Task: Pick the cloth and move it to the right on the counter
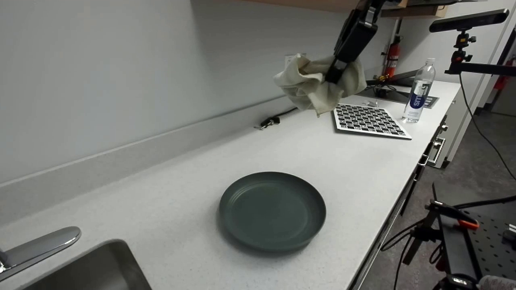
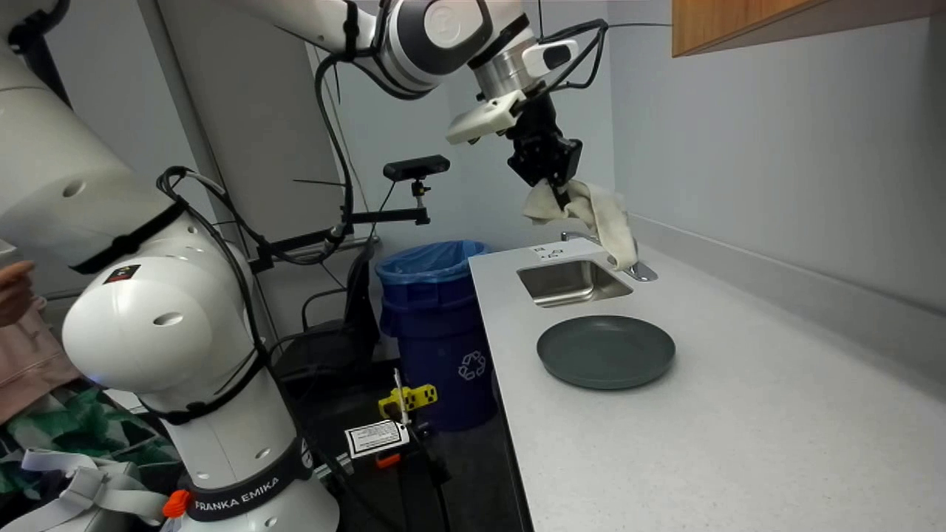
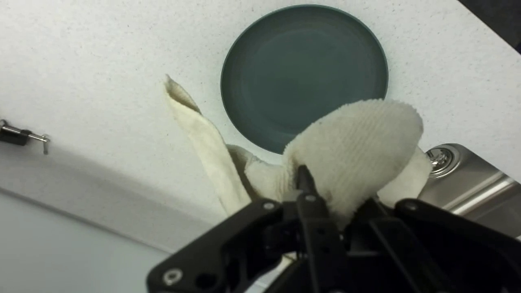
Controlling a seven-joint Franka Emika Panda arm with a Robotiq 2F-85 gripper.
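Note:
A cream cloth hangs crumpled in the air above the counter. It also shows in an exterior view and in the wrist view. My black gripper is shut on the cloth, with folds bulging out on both sides of the fingers. The gripper shows in an exterior view and in the wrist view, where one fingertip presses into the fabric and the other is mostly hidden by it. The cloth's lower ends hang free and do not touch the counter.
A dark green plate lies on the counter. A steel sink with a faucet is at one end. A checkered board, a water bottle and a cable end lie further along. A wooden cabinet hangs above.

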